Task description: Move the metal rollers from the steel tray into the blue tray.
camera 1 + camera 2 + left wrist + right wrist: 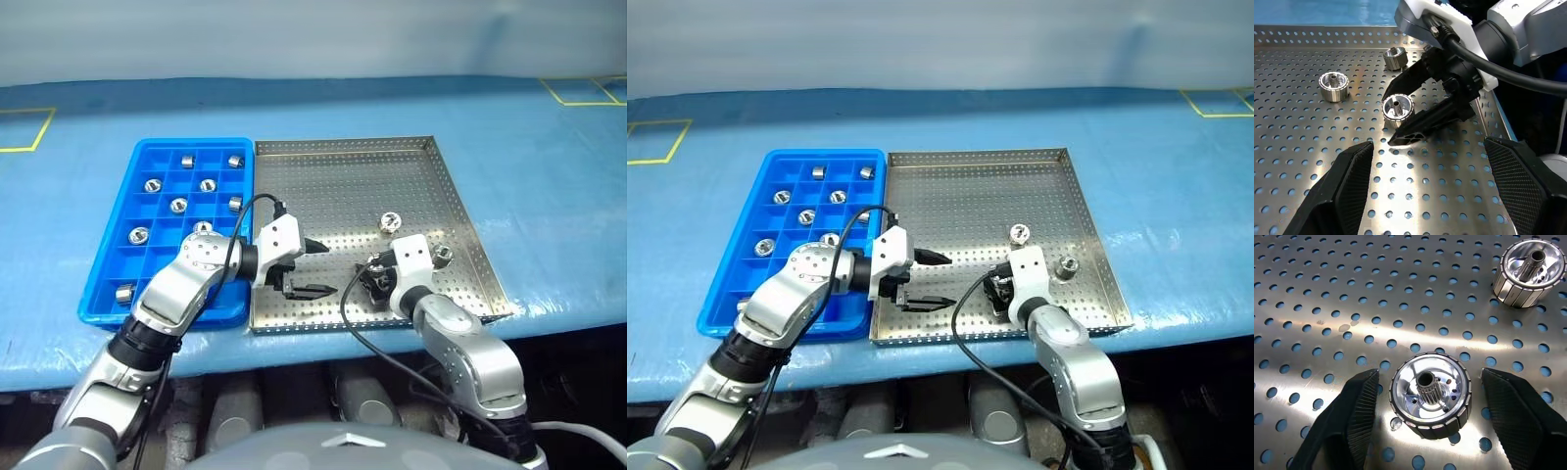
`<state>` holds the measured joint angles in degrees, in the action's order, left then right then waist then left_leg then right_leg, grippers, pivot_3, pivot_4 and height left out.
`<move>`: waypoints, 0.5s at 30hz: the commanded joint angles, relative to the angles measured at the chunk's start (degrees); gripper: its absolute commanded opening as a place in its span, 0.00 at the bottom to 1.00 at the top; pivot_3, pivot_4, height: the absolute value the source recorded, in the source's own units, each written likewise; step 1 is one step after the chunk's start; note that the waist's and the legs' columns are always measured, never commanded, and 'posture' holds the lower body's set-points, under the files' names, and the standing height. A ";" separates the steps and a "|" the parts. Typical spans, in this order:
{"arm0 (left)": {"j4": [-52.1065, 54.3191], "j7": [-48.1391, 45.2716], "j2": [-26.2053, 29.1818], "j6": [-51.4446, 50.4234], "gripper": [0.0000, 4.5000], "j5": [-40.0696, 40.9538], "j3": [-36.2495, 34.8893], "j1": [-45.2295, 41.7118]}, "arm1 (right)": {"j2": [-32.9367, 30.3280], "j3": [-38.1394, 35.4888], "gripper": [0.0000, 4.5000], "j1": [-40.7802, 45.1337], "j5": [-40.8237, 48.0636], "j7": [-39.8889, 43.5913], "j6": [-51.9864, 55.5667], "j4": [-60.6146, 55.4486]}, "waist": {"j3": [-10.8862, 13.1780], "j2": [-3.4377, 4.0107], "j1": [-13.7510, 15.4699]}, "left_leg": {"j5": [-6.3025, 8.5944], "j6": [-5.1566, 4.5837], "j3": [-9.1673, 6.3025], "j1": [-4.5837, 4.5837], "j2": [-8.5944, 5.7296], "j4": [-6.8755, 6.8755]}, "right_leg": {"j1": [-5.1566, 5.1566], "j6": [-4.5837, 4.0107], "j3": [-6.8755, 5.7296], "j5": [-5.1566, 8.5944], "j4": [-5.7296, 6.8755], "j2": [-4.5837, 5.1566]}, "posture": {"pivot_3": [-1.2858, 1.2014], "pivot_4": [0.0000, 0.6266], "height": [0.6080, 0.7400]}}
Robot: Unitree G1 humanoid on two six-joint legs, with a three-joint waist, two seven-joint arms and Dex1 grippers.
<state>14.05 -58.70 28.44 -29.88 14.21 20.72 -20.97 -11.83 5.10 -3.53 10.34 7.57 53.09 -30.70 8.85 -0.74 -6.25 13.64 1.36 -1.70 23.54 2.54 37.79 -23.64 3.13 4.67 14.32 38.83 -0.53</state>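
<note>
While the head views are looking down over both arms, the blue tray (110, 284) is lying just left of the steel tray (460, 201), their rims touching. I am counting nine metal rollers (178, 205) sitting in blue cells and three on the perforated floor. The left gripper (312, 266) is hovering spread over the steel tray's near left part, holding nothing. In the left wrist view, the right gripper (1397, 114) is straddling one roller (1398, 106), two others lying beyond. In the right wrist view, its fingers (1359, 406) are flanking that roller with gaps either side, not yet pinching.
</note>
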 commanded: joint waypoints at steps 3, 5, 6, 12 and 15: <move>4.90 1.62 0.41 -1.49 0.89 2.10 -2.06 1.36 | -0.73 -0.34 0.40 0.77 -0.03 0.31 0.38 -2.46 | 0.00 0.00 0.18 | 0.00 0.00 0.01 0.00 0.00 0.00 | 0.00 0.00 0.00 0.00 0.00 0.00 | 0.48 0.24 1.00; 6.55 2.60 0.57 -2.28 0.89 2.94 -3.02 2.28 | -1.61 0.11 0.40 1.43 -0.27 0.62 0.22 -3.60 | 0.01 0.00 0.22 | 0.00 0.00 0.03 0.01 0.00 0.00 | -0.01 0.00 0.02 0.00 -0.01 0.02 | 0.49 0.24 1.00; 7.46 3.61 0.71 -2.77 0.89 3.12 -3.70 2.87 | -2.16 0.73 0.40 2.27 -0.77 0.58 0.05 -4.10 | 0.01 0.01 0.20 | 0.00 0.00 0.04 0.02 0.00 -0.01 | -0.03 0.00 0.03 0.00 -0.01 0.02 | 0.49 0.24 1.00; 14.94 13.67 0.04 -6.58 0.89 4.42 -12.43 8.75 | 0.65 4.63 0.40 13.88 -2.03 -0.31 -1.47 -1.65 | 0.03 0.02 0.18 | 0.00 0.00 0.05 -0.03 0.05 -0.01 | -0.05 0.00 0.04 0.00 0.05 -0.04 | 0.52 0.24 1.00; 19.67 17.78 0.75 -9.12 0.89 5.54 -17.68 12.18 | 3.30 7.48 0.40 19.77 -2.41 0.56 -2.63 2.79 | 0.04 -0.02 0.97 | -0.01 -0.01 0.00 -0.01 0.06 -0.03 | -0.06 -0.01 0.00 -0.01 0.06 -0.05 | 0.54 0.24 1.00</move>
<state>29.23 -43.16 28.53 -37.79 18.71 6.78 -9.82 -9.33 10.81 14.38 8.05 7.54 52.39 -29.07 8.89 -0.76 -5.27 13.63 1.36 -1.71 23.52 2.61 37.72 -23.70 3.10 4.66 14.32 38.88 -0.59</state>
